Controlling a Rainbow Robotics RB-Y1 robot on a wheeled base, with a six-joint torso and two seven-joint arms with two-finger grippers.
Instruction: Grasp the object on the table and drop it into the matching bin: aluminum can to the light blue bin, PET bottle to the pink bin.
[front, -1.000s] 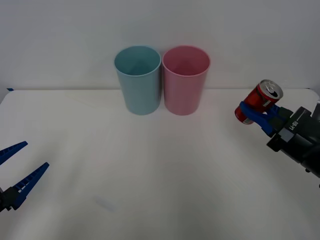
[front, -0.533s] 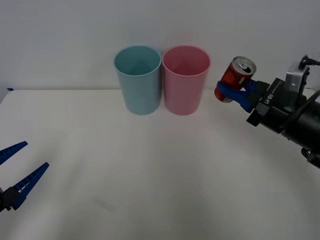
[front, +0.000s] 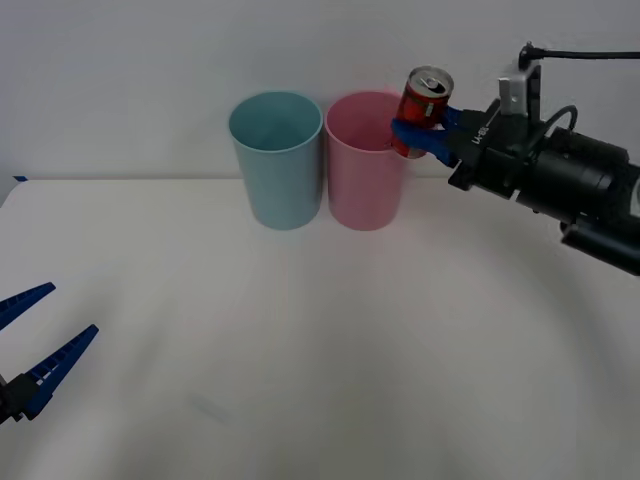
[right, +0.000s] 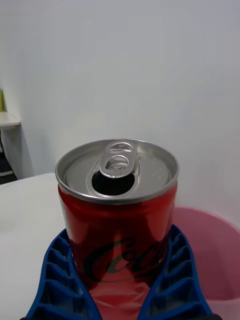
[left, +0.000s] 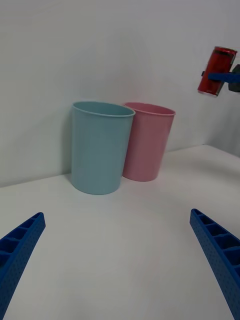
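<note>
Carried up-left, aluminum can (front: 424, 98) clamped in right gripper (front: 428, 130), now right of pink bin (front: 366, 165), short of light blue bin (front: 277, 160).

Bins: I see the light blue bin (front: 276, 158) and pink bin (front: 371, 160) side by side at the worktop's (front: 320, 340) far edge, almost touching, no passable gap.
Right of pink bin: right hand (front: 421, 135) grips the aluminum can (front: 424, 97), clear of the rim.
Above blue bin: mouth unobstructed.
Near worktop: bare, wide passage.
Left hand (front: 30, 345): spread, low, near-left corner, well apart from bins.
</note>
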